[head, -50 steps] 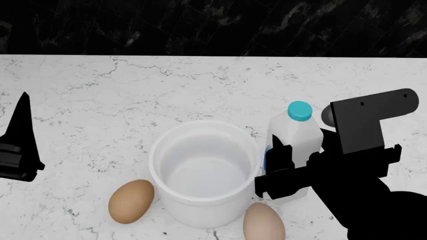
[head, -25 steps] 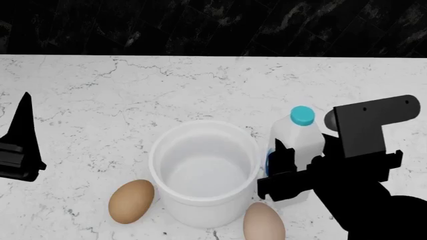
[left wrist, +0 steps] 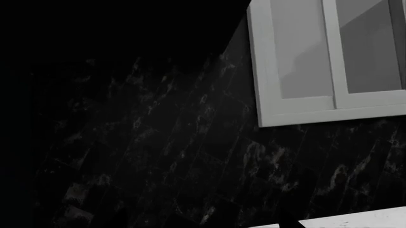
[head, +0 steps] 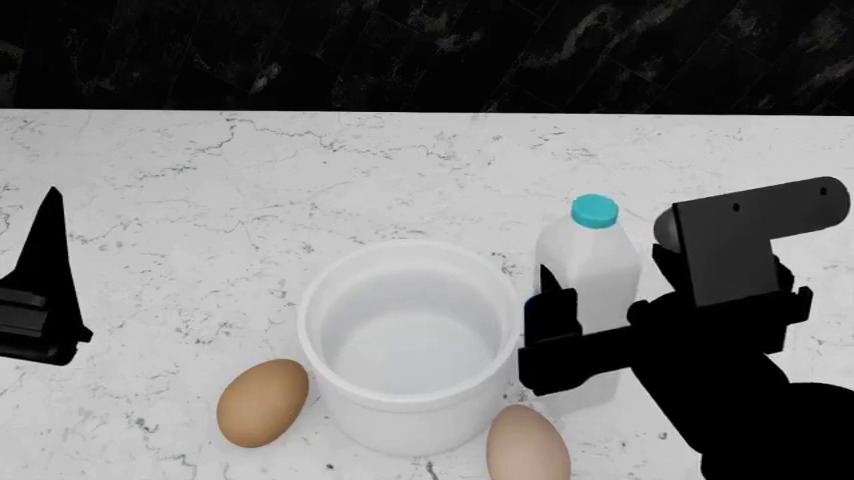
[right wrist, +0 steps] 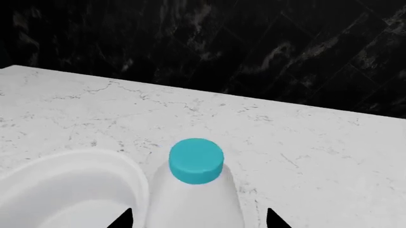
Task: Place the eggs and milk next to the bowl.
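Note:
The white bowl [head: 400, 425] stands near the counter's front edge, and its rim [right wrist: 76, 164] also shows in the right wrist view. A tan-brown egg [head: 263, 402] lies against the bowl's left side. A paler egg [head: 527, 445] lies at its front right. The milk [head: 587, 265], white with a cyan cap, stands upright just right of the bowl. My right gripper [head: 594, 315] straddles the milk [right wrist: 197, 199] low down. It is open [right wrist: 198, 219], with a small gap on each side of the bottle. My left gripper [head: 40, 300] hangs at the far left, away from everything.
The white marble counter [head: 267, 180] runs back to a dark marble wall [head: 427, 50]. The left wrist view shows only that dark wall, a white-framed window [left wrist: 330, 61] and a sliver of the counter.
The milk's cap dipped slightly, then rose and moved a little left; the bottle now stands straighter. The right arm shifted slightly up. The left arm, bowl and eggs have not moved.

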You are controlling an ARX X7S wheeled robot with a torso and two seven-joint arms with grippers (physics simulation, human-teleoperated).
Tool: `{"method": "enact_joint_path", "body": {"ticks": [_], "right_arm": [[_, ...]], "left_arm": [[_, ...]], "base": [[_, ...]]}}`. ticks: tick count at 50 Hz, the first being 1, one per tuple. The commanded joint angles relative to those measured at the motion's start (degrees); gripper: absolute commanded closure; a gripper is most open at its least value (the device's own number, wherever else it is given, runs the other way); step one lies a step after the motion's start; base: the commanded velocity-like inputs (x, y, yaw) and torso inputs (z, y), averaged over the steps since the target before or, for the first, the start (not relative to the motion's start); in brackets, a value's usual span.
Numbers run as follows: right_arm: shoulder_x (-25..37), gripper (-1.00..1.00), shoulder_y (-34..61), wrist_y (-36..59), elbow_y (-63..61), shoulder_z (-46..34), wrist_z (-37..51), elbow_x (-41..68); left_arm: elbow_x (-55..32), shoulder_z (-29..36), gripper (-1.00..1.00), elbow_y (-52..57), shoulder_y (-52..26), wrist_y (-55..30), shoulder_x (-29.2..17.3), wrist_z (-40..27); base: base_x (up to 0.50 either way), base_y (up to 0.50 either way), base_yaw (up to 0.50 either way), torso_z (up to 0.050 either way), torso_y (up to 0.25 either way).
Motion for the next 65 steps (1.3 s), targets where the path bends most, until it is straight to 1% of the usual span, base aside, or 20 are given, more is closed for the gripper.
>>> {"method": "enact_joint_path", "body": {"ticks": [1, 30, 51, 55, 65], "right_arm": [[-0.8, -1.00, 0.2, 0.3, -0.5, 1.6, -1.9, -1.1], [1.0, -1.00, 4.1, 3.8, -4.7, 3.4, 1.4, 2.8], [3.0, -1.00, 10.3, 7.4, -8.7, 6.0, 5.0, 7.8], [4.0, -1.00, 11.5, 7.8, -10.4, 7.5, 6.5, 9.7], [9.1, -1.00, 11.5, 7.3, -17.2, 13.3, 12.0, 17.3]], "left_arm": [[0.7, -1.4, -1.00, -0.1, 0.2, -0.4, 1.2, 1.6], [-0.2, -1.6, -1.00, 2.1, -0.1, -1.6, 0.6, 0.6], [-0.1, -1.7, -1.00, 2.4, -0.5, -1.5, 0.4, 0.6], [0.0, -1.7, -1.00, 2.3, -0.7, -1.5, 0.4, 0.6], [-0.8, -2.4, -1.00, 3.0, -2.6, -3.2, -0.1, -0.6]], "base": [[0.00, 0.00, 0.00, 0.000, 0.000], [0.00, 0.00, 0.00, 0.000, 0.000], [0.00, 0.00, 0.00, 0.000, 0.000], [0.00, 0.00, 0.00, 0.000, 0.000], [0.00, 0.00, 0.00, 0.000, 0.000]]}}
